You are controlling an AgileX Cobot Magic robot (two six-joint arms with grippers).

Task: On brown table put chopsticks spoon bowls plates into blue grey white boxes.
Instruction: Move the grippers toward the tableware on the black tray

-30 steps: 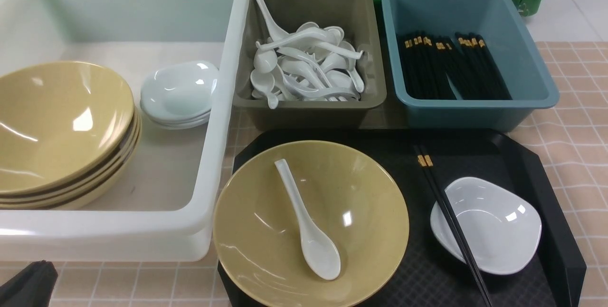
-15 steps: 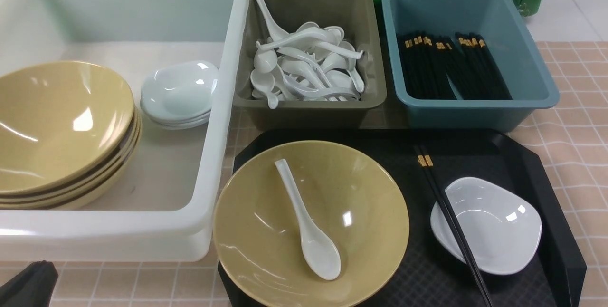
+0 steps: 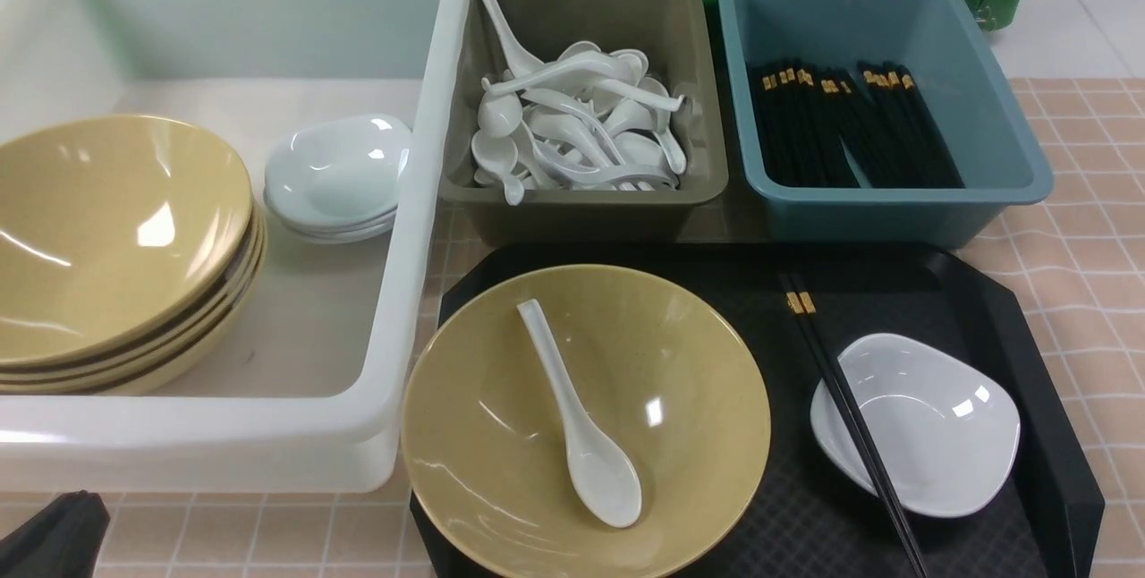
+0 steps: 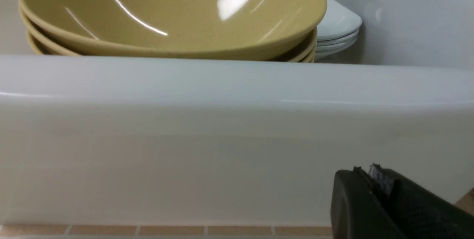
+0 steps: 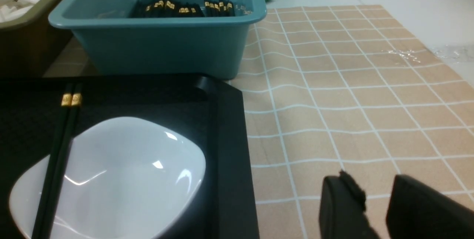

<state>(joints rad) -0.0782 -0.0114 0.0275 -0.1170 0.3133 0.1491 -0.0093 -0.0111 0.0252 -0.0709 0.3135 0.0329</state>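
The white box has bare floor in its near right part, beside the stacked bowls and in front of the small plates; its tall wall rises just left of the tray. On the tray a dark strip lies free between the big bowl and the chopsticks, which cross the white dish. Right of the tray the table is bare. The grey box and blue box close off the far side.

A white plate lay on the black tray, a chopstick pair across its edge. Beyond the tray stood the blue box; beside the tray hovered the right gripper, jaws apart.
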